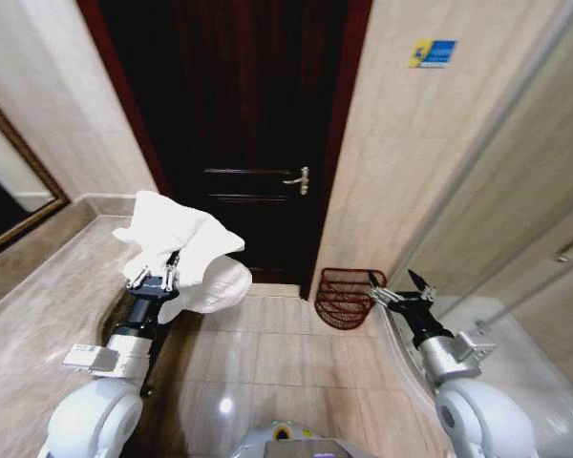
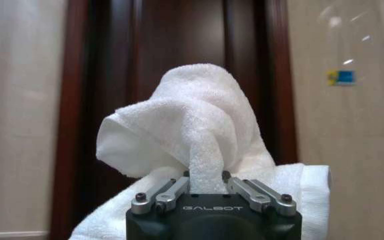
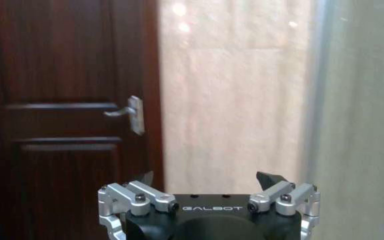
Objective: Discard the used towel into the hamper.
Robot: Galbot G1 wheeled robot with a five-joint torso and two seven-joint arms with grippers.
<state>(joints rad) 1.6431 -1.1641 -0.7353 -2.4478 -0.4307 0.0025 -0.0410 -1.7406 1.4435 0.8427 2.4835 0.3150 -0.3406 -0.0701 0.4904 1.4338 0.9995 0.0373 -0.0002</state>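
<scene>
A white towel [image 1: 186, 250] hangs bunched from my left gripper [image 1: 156, 278], which is shut on it and held up at the left in the head view. In the left wrist view a fold of the towel [image 2: 199, 130] rises between the closed fingers [image 2: 168, 192]. The hamper [image 1: 347, 298], a dark reddish-brown openwork basket, stands on the floor by the door frame, to the right of the towel. My right gripper [image 1: 398, 285] is open just right of the hamper's rim, and in the right wrist view its fingers [image 3: 142, 192] stand wide apart with nothing between them.
A dark wooden door [image 1: 234, 134] with a metal handle [image 1: 299, 178] is straight ahead. A framed mirror [image 1: 10, 200] leans on the left wall. A glass partition [image 1: 497, 191] and a white tub edge [image 1: 516, 343] lie to the right. Beige floor tiles [image 1: 258, 353] stretch ahead.
</scene>
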